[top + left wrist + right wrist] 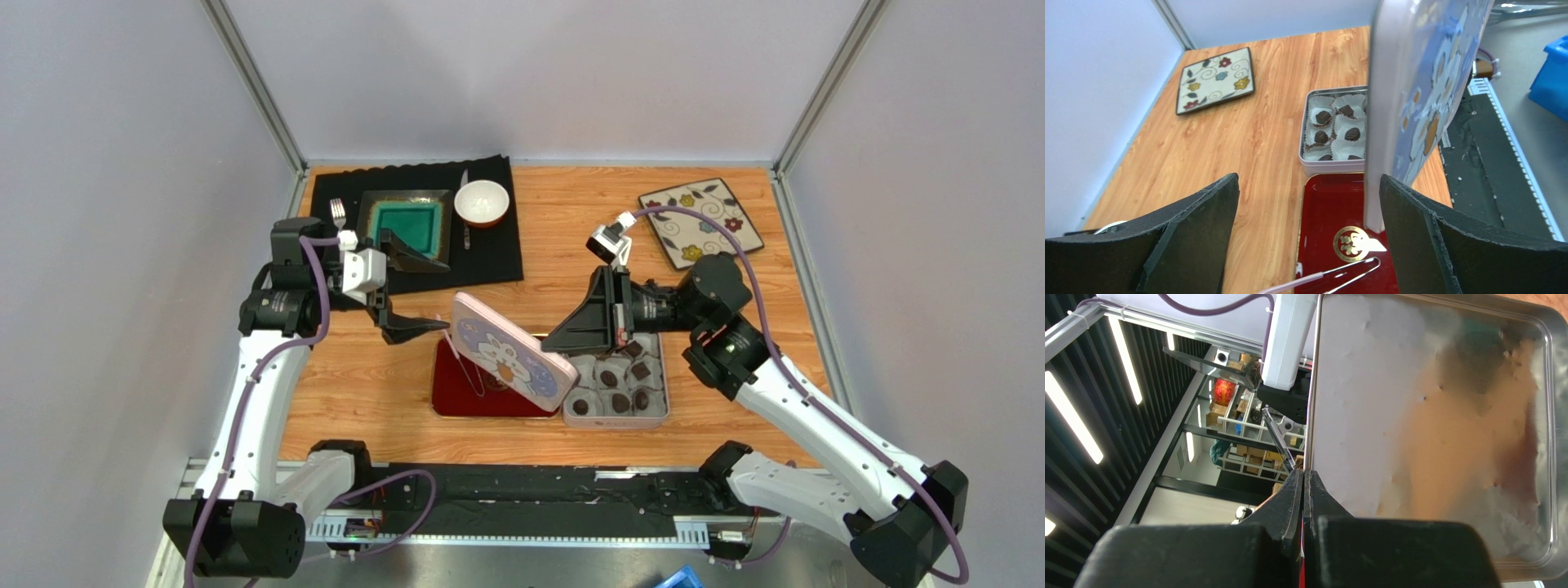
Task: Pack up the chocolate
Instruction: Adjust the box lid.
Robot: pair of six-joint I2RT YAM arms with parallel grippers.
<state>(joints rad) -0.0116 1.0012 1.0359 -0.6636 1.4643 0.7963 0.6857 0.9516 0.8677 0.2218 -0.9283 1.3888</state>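
Note:
The open pale tin [618, 420] stands at the front centre. Several dark chocolate pieces [621, 401] sit inside it in white paper cups, and they show in the left wrist view [1322, 116] too. My right gripper [567, 341] is shut on the rim of the tin's pink flowered lid [509, 353]. It holds the lid tilted on edge above the red tray [460, 395], left of the tin. The right wrist view shows the lid's shiny inside [1425, 416] and the gripper [1303, 478] pinching its edge. My left gripper [417, 292] is open and empty, just left of the lid [1419, 92].
Metal tongs [1333, 275] with pink handles lie on the red tray [1333, 208]. A black mat [491, 251] at the back left carries a green square dish [411, 223], a white bowl [481, 202] and cutlery. A floral square plate [699, 221] lies at the back right.

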